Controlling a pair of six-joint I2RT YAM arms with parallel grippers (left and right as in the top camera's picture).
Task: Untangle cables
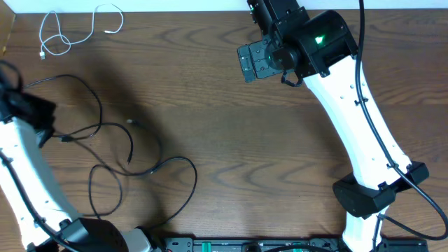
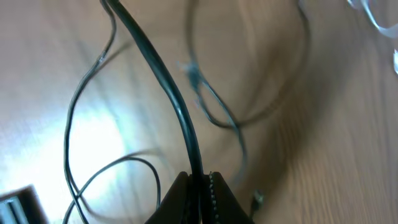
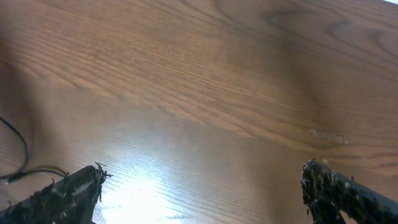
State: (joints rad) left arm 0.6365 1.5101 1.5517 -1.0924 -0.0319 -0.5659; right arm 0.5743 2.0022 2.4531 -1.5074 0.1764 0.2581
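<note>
Desk: brown wood grain, its far edge running along the top of the overhead view and its left edge showing just past the far left corner. Open room: the desk's middle and right half are lying bare, with only the right arm reaching across them. White cable: lying in loose loops at the desk's far left corner, just inside the far edge and well apart from both sets of fingers. Black cables: sprawling in wide overlapping loops over the desk's left half and reaching toward its near edge, with small plugs showing among the loops. Left fingers: standing over the desk's left side, pressed tight on one black cable, which is running straight out from between them, raised above the wood; the other loops are lying on the desk beyond it and to either side. Right fingers: hovering over the desk's far middle, spread wide and gripping nothing; bare wood is showing between them, and a stretch of the black cables is lying well off toward the desk's left half.
</note>
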